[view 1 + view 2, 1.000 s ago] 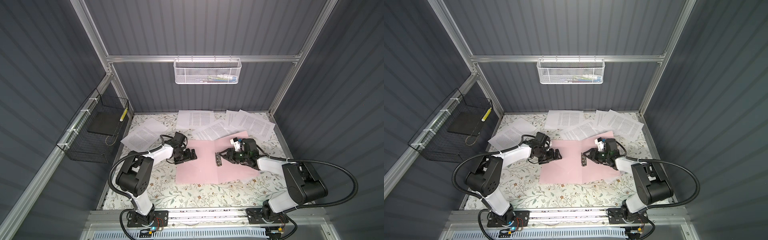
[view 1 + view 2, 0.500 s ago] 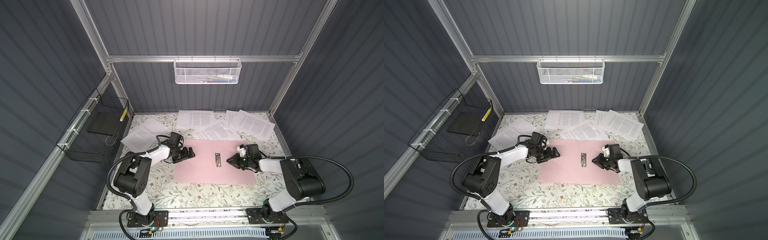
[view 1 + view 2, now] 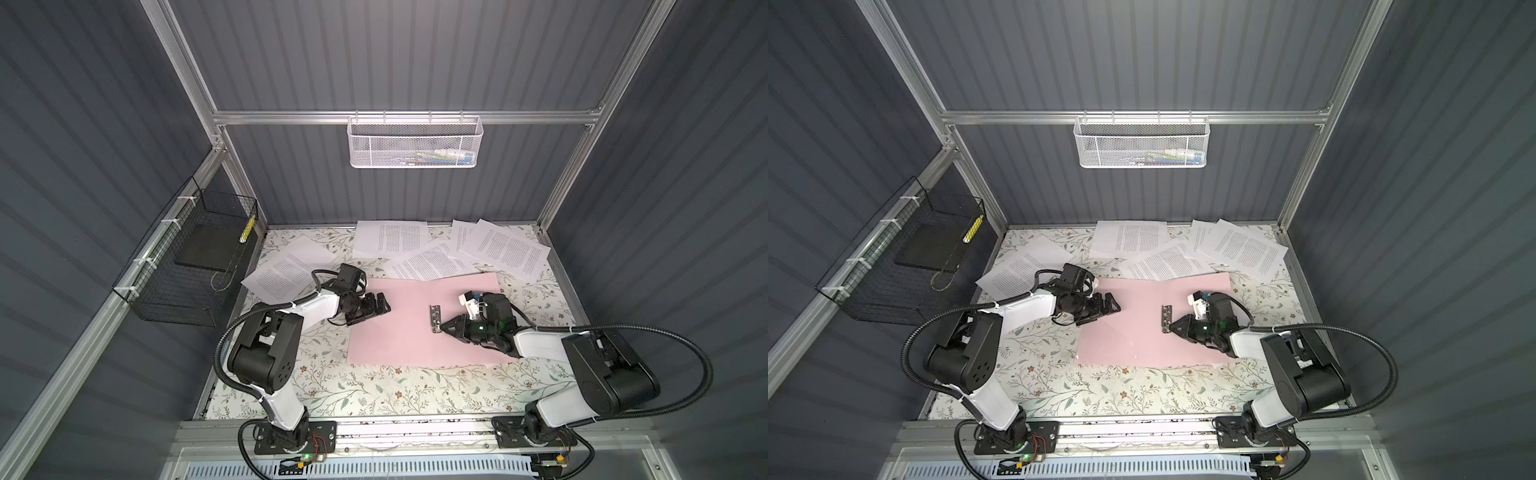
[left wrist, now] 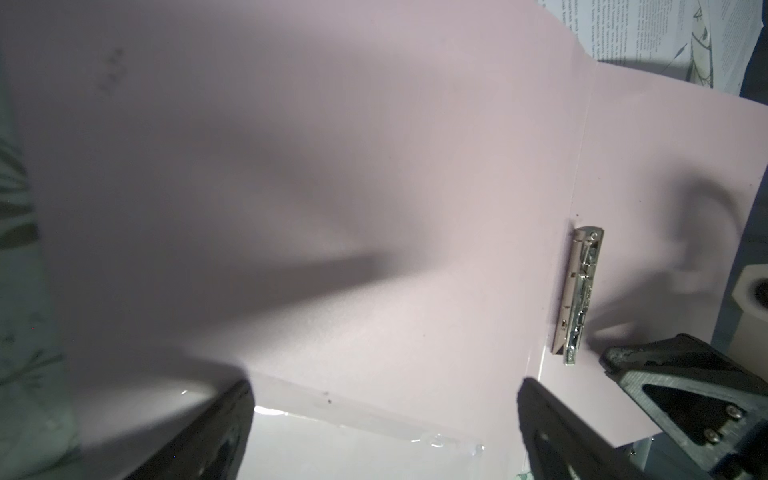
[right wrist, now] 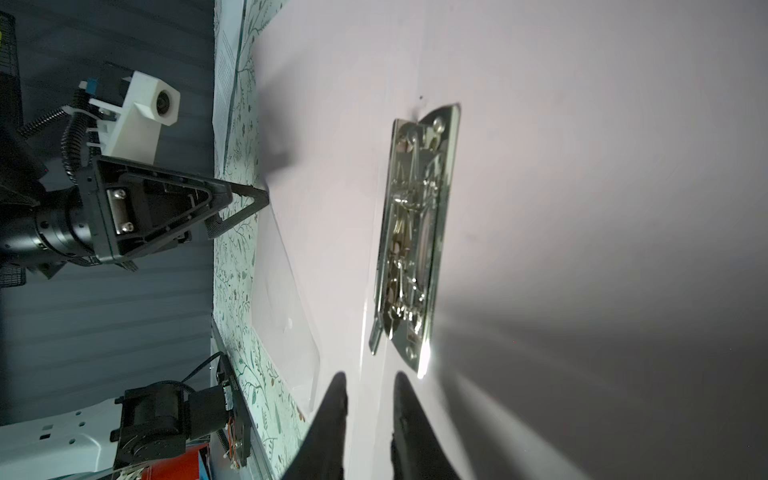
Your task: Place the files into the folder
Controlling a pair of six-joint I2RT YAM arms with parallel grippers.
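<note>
Underneath the folder [image 3: 407,332], floral tabletop [image 3: 374,390]; grey ribbed walls [image 3: 415,62] around.

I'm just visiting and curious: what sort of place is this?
Probably a robotics test cell: two robot arms on a rail, a dark-panelled aluminium frame, and printed sheets near a pink folder.

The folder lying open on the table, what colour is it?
The folder is plain pale pink. It shows best in a top view.

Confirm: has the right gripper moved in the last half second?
Yes. The right gripper has moved left in a top view, back up to the clip's near end.
</note>
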